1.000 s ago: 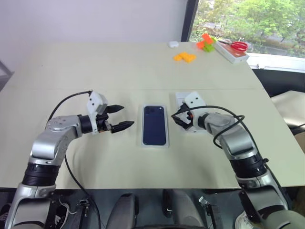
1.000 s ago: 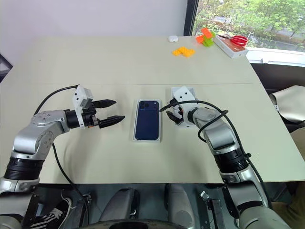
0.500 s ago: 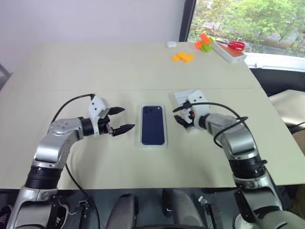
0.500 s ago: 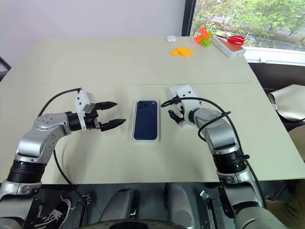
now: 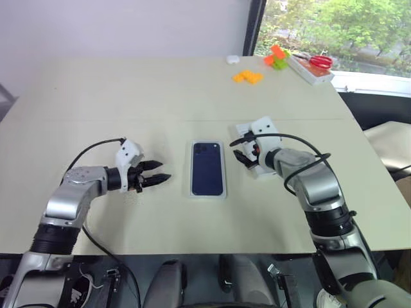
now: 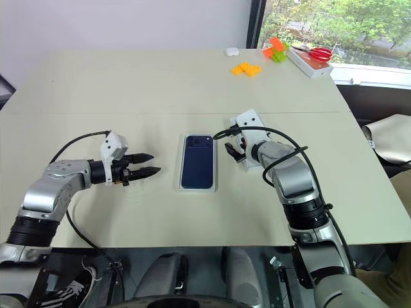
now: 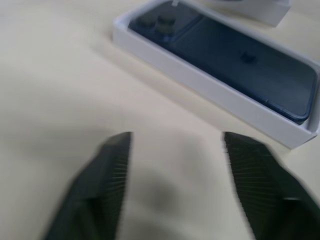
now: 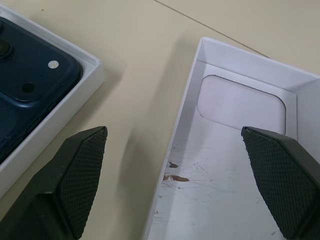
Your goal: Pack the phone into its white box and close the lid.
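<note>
The dark navy phone [image 5: 207, 168] lies camera side up inside the shallow white box [image 5: 208, 195] at the table's middle. Left of the box, low over the bare table, my left gripper [image 5: 160, 179] points toward it; its fingers [image 7: 107, 175] stand partly apart with nothing between them. The white lid [image 8: 225, 170] lies open side up just right of the box, with a rounded recess showing inside it. My right gripper [image 5: 239, 149] hovers over the lid's edge nearest the box, fingers [image 8: 75, 170] spread wide and empty.
At the far right of the table lie orange bricks [image 5: 248, 77], green and orange blocks [image 5: 276, 59], a long white box with red scissors [image 5: 313, 66] and a small white object [image 5: 232, 59]. The table's front edge runs close below both arms.
My left gripper has sunk toward the table and its fingers have drawn closer together. The right gripper stays over the lid.
</note>
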`<state>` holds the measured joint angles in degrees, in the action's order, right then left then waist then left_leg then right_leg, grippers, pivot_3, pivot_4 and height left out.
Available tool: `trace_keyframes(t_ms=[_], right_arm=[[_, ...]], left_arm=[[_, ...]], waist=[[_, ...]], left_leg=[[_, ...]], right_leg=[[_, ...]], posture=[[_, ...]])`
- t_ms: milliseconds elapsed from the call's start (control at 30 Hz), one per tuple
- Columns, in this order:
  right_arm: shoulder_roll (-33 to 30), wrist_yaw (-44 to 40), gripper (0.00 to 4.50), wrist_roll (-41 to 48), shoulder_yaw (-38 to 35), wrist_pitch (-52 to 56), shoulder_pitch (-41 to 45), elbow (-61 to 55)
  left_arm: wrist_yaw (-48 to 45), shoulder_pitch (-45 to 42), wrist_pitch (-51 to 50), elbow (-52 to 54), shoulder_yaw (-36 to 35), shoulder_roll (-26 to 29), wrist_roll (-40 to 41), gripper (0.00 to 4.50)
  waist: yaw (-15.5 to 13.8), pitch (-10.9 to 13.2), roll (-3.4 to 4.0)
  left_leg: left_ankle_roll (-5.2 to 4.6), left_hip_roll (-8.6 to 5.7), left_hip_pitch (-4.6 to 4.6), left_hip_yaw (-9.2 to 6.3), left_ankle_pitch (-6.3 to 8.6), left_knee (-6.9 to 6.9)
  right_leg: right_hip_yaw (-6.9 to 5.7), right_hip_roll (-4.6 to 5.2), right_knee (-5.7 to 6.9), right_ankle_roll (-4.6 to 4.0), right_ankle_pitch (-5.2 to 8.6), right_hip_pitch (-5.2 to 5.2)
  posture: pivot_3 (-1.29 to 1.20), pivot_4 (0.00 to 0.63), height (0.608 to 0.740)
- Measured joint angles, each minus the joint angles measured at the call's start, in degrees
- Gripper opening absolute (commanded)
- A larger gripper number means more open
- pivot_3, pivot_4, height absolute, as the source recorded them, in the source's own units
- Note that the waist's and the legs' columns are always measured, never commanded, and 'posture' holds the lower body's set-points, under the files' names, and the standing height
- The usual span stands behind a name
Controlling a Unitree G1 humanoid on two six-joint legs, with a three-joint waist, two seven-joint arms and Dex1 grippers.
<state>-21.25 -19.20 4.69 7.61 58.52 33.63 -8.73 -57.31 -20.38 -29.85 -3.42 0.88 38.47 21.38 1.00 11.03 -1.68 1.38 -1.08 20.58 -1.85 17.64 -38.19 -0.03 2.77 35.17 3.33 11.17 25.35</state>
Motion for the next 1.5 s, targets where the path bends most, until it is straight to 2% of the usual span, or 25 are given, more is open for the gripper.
trace_keyframes(t_ms=[100, 133, 367, 600, 800, 1133, 1500], right_arm=[[-0.02, 0.19, 4.5, -0.01, -0.04, -0.46, 0.0, 0.33], [-0.04, 0.2, 4.5, -0.03, -0.03, -0.96, 0.02, 0.81], [0.06, 0.33, 4.5, -0.05, -0.03, -2.52, 0.1, 2.27], [0.05, 0.57, 4.5, -0.19, 0.01, -3.21, 0.1, 2.52], [-0.06, 0.65, 4.5, -0.98, 0.0, -3.82, 0.1, 2.72], [-0.14, 0.61, 4.5, -1.28, 0.0, -4.31, 0.1, 2.85], [-0.22, 0.62, 4.5, -1.85, 0.0, -4.37, -0.14, 2.82]], left_arm=[[0.41, -0.65, -5.58, -0.16, 1.06, -0.27, 0.18, 0.17], [1.07, -0.81, -6.27, 0.41, 2.02, -1.02, -0.03, 0.07], [7.29, -5.08, -12.28, 2.97, 6.83, -6.73, -2.28, 0.07], [8.82, -6.3, -15.61, 4.84, 9.76, -12.02, -2.67, 0.07], [8.84, -6.75, -15.62, 5.06, 11.2, -13.3, -3.09, 0.07], [8.33, -9.63, -11.21, -0.83, 12.04, -15.72, -4.62, 0.07], [8.33, -10.87, -8.16, -4.47, 11.58, -14.64, -4.68, 0.07]], waist=[[0.02, 0.0, 0.0], [0.01, 0.0, 0.0], [-0.26, -0.02, 0.02], [-0.37, -0.07, 0.1], [-0.44, -0.07, 0.1], [-0.39, -0.07, 0.1], [0.06, -0.07, 0.11]], left_leg=[[0.0, 0.0, 0.0, 0.0, 0.0, 0.0], [0.0, 0.0, -0.01, 0.01, 0.0, 0.0], [0.0, -0.06, -0.11, 0.0, 0.0, -0.02], [0.0, -0.09, -0.11, -0.02, 0.0, -0.03], [-0.01, -0.1, -0.11, -0.03, 0.0, -0.03], [-0.02, -0.11, -0.19, -0.04, -0.01, -0.08], [-0.02, -0.02, -0.27, -0.03, -0.01, -0.08]], right_leg=[[0.0, -0.01, 0.0, 0.0, 0.0, 0.0], [0.01, 0.0, 0.0, 0.0, 0.0, 0.0], [0.02, 0.06, 0.0, 0.0, 0.0, -0.14], [0.01, 0.07, -0.02, 0.01, 0.0, -0.18], [0.01, 0.08, -0.02, 0.01, 0.01, -0.19], [0.01, 0.08, -0.01, 0.0, 0.01, -0.28], [0.01, -0.03, 0.02, 0.0, 0.0, -0.31]], posture=[[0.0, 0.15, 0.74], [0.0, 0.15, 0.74], [0.0, 0.15, 0.74], [0.0, 0.15, 0.74], [0.0, 0.15, 0.74], [0.0, 0.15, 0.74], [0.0, 0.15, 0.74]])
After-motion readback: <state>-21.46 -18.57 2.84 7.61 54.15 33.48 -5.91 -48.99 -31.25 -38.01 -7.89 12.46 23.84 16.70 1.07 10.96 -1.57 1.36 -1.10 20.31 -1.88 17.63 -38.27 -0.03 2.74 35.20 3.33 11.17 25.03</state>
